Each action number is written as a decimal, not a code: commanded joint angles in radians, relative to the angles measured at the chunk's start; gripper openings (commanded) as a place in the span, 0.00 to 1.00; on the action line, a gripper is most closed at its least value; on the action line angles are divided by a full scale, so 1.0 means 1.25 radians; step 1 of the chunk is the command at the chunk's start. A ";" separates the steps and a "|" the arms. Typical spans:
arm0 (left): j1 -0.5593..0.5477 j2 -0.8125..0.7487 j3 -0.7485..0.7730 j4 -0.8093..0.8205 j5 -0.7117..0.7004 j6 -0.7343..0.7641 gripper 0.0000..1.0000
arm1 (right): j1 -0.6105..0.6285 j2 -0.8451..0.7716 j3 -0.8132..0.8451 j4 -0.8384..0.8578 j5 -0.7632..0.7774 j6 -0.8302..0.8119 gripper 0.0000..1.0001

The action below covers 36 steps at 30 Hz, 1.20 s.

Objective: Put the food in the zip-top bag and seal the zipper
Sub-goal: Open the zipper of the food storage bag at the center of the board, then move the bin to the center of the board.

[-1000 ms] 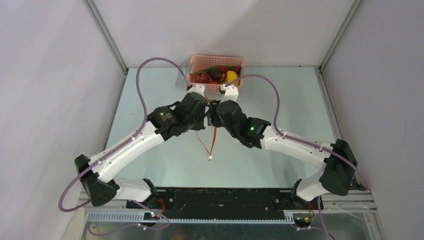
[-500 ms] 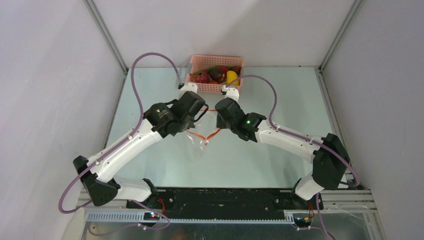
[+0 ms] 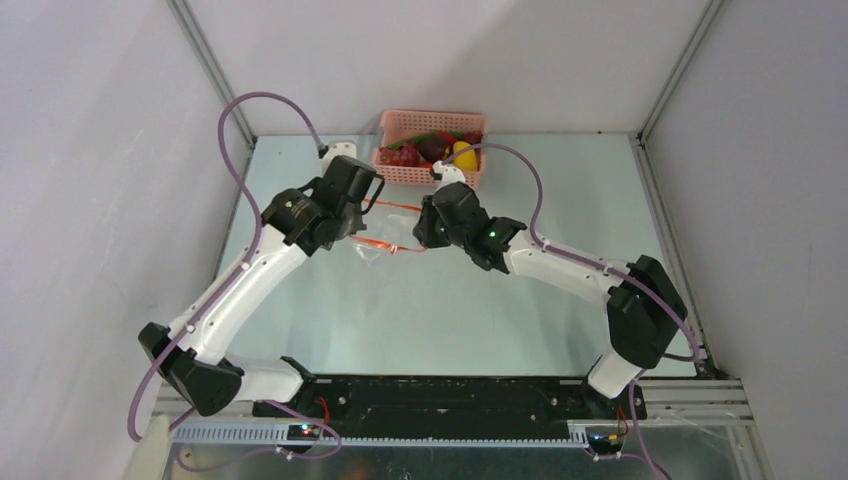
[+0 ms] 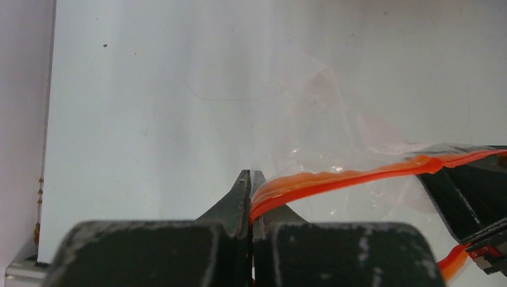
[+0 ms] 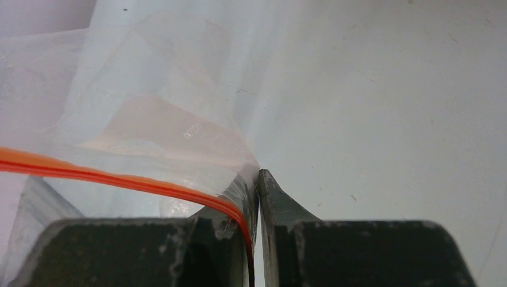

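Between two pincers [image 4: 250, 180] [image 5: 258, 179], one orange zipper [image 4: 359, 175].

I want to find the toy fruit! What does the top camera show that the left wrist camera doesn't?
Only the top camera shows the pink mesh basket holding the food, plus the whole left arm and right arm. Only the left wrist camera shows, close up, the left tool pinched shut on the zipper. Both show the orange-red zipper, the clear zip-top bag and the pale table.
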<state>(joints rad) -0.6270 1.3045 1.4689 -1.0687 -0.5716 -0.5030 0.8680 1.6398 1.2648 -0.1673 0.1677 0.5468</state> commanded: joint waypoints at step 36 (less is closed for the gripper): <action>0.154 0.138 0.041 0.104 -0.055 0.003 0.00 | -0.405 0.500 0.582 -0.246 0.018 0.022 0.66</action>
<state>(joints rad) -0.4381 1.5047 1.5242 -0.9676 -0.6117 -0.4717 0.3668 2.2547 1.9404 -0.3901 0.1558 0.5289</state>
